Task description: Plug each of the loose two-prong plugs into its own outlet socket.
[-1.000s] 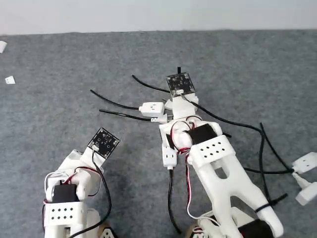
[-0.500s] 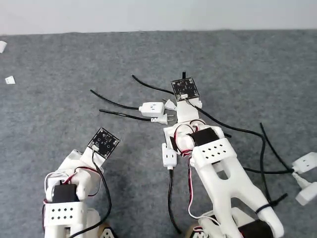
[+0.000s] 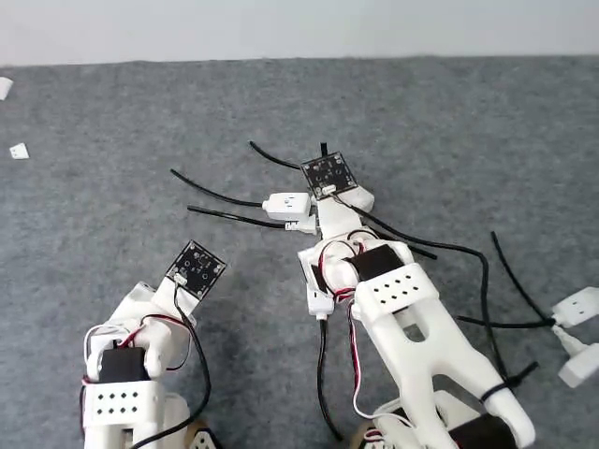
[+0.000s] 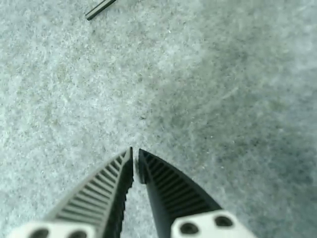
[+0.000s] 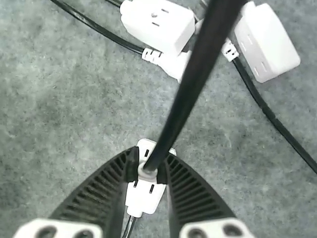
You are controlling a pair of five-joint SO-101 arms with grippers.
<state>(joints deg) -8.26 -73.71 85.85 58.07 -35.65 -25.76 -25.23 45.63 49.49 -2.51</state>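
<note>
The right gripper [image 5: 148, 157] pinches a white plug [image 5: 143, 191] at lower centre, its black cord [image 5: 198, 64] rising across the frame (2 white sockets [image 5: 156, 17] lie apart from it, along the top). The left gripper [image 4: 135, 152], nearly closed on nothing, hangs over grey carpet [image 4: 223, 74].

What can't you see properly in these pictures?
Right wrist view: the right gripper is shut on a white piece; its fingers and a blurry black cable cover it, so I can't tell what it is.
High view: the right arm covers part of a socket.
High view: white parts at the right edge are cut off.
Left wrist view: a cable end is cut by the edge.
</note>
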